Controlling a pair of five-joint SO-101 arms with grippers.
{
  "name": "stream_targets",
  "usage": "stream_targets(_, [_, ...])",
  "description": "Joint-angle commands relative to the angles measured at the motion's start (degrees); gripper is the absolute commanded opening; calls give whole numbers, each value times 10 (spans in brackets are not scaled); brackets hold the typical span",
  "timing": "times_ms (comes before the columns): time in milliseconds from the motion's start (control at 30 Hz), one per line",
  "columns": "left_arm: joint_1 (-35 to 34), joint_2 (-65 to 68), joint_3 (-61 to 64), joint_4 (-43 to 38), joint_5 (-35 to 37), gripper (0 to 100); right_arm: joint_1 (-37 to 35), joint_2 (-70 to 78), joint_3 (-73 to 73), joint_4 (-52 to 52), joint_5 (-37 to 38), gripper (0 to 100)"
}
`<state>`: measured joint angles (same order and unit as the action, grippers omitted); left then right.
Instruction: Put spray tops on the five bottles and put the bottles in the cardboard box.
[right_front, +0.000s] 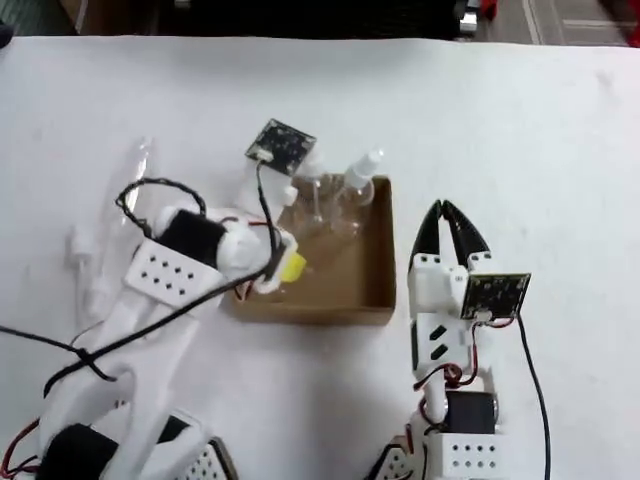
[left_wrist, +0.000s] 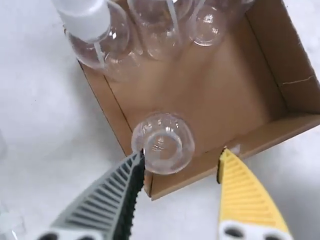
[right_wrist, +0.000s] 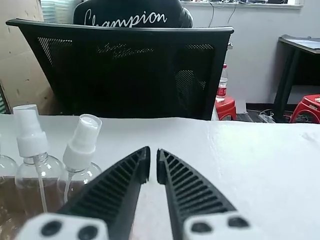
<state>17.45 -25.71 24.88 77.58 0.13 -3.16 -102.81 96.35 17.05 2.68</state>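
Note:
The cardboard box (right_front: 375, 285) lies mid-table. At its far side stand clear bottles with white spray tops (right_front: 357, 182), also seen in the right wrist view (right_wrist: 80, 150) and from above in the left wrist view (left_wrist: 87, 22). My left gripper (left_wrist: 181, 156) hangs open over the box's near left corner (left_wrist: 165, 187). A clear bottle (left_wrist: 162, 143) with no spray top that I can see stands just inside that corner, against the grey finger (left_wrist: 127, 182) and apart from the yellow finger (left_wrist: 242, 187). My right gripper (right_front: 449, 222) rests shut on the table right of the box, holding nothing.
Loose spray tops (right_front: 82, 255) and a clear bottle (right_front: 140, 165) lie on the white table left of the left arm. Cables (right_front: 150, 195) loop over that arm. A black chair (right_wrist: 120, 70) stands behind the table's far edge.

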Motion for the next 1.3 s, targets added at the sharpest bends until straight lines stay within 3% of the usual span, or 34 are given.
stream_targets(0, [-16,-11,-77,47,-10,226,-5,-5,4,-12,6,18])
stream_targets(300, [-17,-11,-164,103,-28,226,-5,-5,4,-12,6,18])
stream_targets(533, [-17,-11,-371,245,-63,222,-5,-5,4,-12,6,18])
stream_targets(600, [-29,-23,-407,251,-63,221,-5,-5,4,-12,6,18])
stream_targets(833, [-67,-140,-361,248,-154,194,-5,-5,4,-13,6,18])
stream_targets(1067, [-146,-290,-338,245,-191,34,-5,-5,4,-13,6,18])
stream_targets(1267, [-221,-387,-338,238,-197,23,-5,-5,4,-13,6,18])
